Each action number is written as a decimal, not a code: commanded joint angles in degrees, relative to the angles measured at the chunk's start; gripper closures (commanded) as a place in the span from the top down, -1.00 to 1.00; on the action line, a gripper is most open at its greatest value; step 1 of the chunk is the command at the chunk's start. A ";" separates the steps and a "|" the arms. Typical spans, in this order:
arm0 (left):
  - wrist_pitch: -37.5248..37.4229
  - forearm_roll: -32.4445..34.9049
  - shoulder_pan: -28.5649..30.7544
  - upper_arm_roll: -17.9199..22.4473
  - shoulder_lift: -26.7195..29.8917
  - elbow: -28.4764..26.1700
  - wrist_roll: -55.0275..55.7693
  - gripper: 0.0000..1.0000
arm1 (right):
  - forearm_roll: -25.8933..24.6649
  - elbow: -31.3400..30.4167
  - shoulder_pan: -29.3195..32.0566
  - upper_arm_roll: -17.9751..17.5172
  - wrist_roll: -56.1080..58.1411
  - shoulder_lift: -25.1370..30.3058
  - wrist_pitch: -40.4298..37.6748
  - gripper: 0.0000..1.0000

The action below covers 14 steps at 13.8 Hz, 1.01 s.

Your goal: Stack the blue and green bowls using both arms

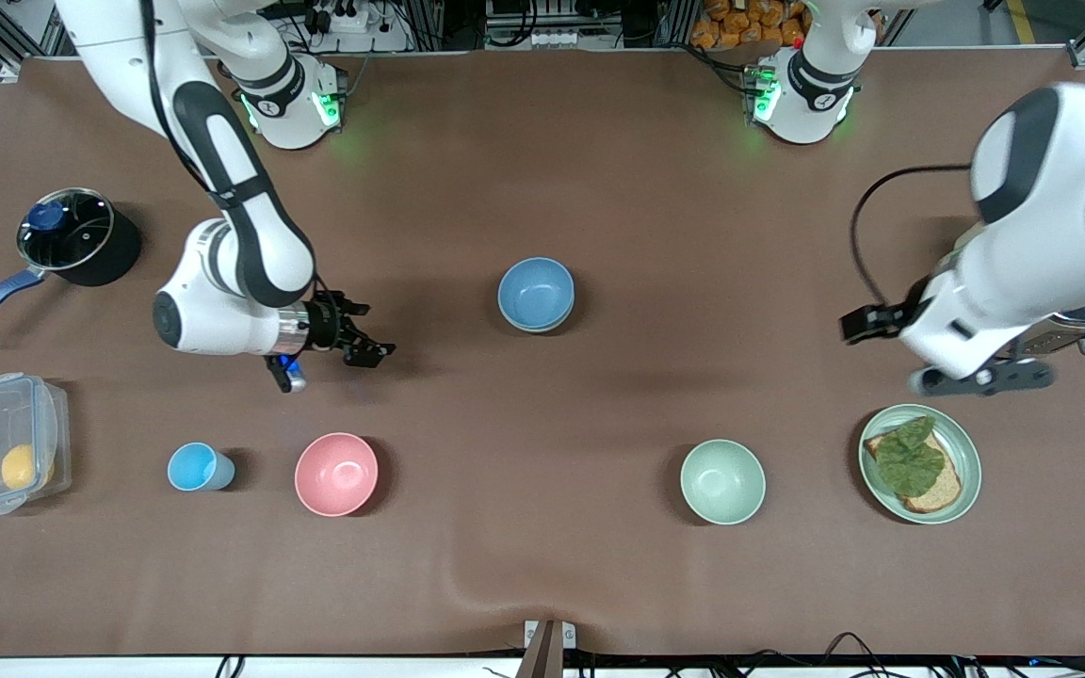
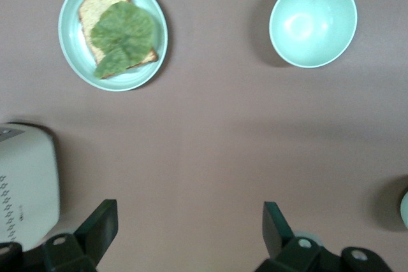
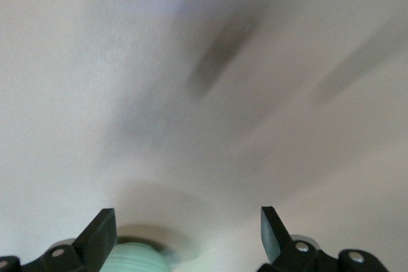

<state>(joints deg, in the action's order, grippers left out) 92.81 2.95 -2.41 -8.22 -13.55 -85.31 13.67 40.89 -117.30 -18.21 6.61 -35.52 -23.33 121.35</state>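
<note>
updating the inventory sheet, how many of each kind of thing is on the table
bowls: 4, namely blue bowl sitting in another bowl, pink bowl, green bowl
cups: 1, light-blue cup
plates: 1, plate with bread and a leaf
pots: 1, lidded pot
containers: 1, clear container
toasters: 1, toaster
total: 9

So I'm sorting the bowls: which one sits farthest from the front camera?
The blue bowl, mid-table; the pink bowl and green bowl sit nearer.
</note>
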 commanded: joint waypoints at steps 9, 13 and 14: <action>-6.76 -1.37 2.14 3.38 15.04 -5.39 -6.97 1.00 | -18.30 0.32 14.68 -7.04 3.17 3.73 -4.01 1.00; -9.65 -1.28 2.40 3.30 15.75 -4.17 -13.22 1.00 | -24.69 0.23 22.49 -13.79 5.02 5.57 -3.93 1.00; -10.71 -1.28 2.23 3.29 15.40 -3.38 -13.57 1.00 | -27.24 0.32 22.78 -14.60 4.59 6.88 -3.92 1.00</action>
<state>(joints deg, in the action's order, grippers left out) 84.33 2.00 -0.93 -4.40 0.94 -89.33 2.27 17.97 -116.50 1.29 -4.13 -30.65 -19.77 117.89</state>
